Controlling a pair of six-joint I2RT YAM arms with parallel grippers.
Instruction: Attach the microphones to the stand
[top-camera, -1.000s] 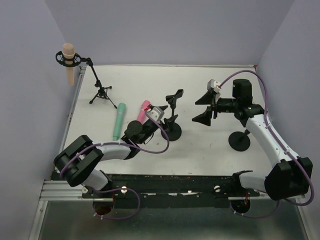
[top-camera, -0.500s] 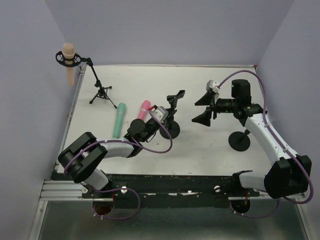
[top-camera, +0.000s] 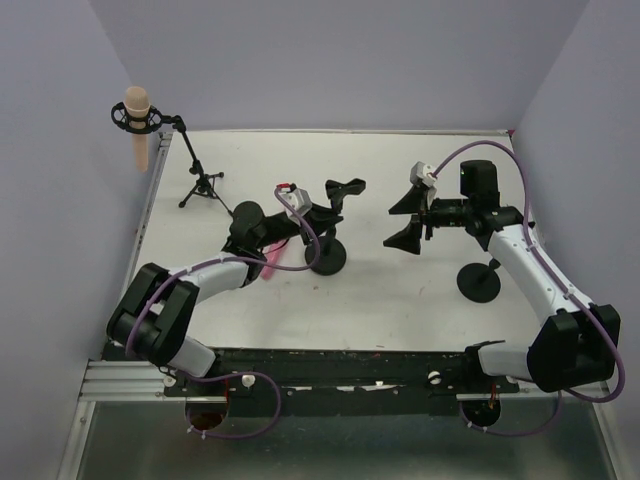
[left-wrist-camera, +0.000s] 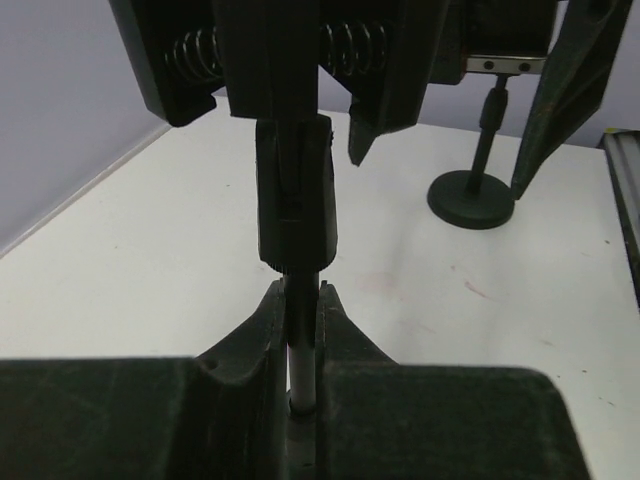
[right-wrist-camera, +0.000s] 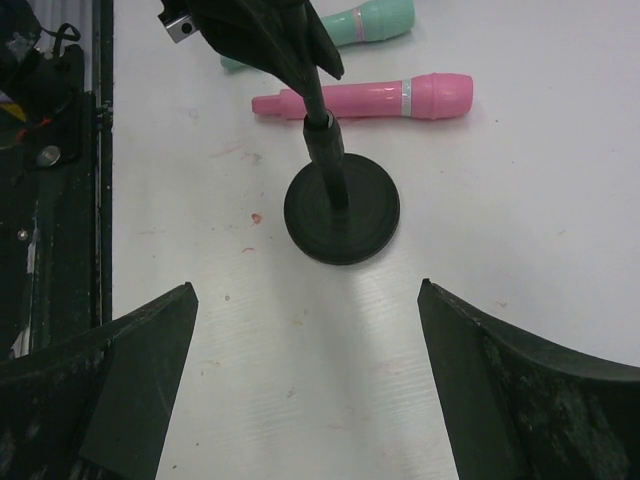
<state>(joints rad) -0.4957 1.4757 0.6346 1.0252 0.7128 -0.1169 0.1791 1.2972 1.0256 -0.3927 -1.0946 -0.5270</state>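
Left gripper (left-wrist-camera: 301, 297) pinches the round-base stand (right-wrist-camera: 342, 210) by its pole; right gripper (right-wrist-camera: 308, 375) hangs spread wide.

Top view looks down from behind your arms (top-camera: 530, 265); both wrist views face the stand (right-wrist-camera: 341, 210) between their fingertips (right-wrist-camera: 150, 330), left one closest.

The pink microphone (right-wrist-camera: 370, 97) seems to carry a pale band, beside a teal-green microphone (right-wrist-camera: 370, 22), black stand (right-wrist-camera: 360, 222), white table (right-wrist-camera: 550, 200).
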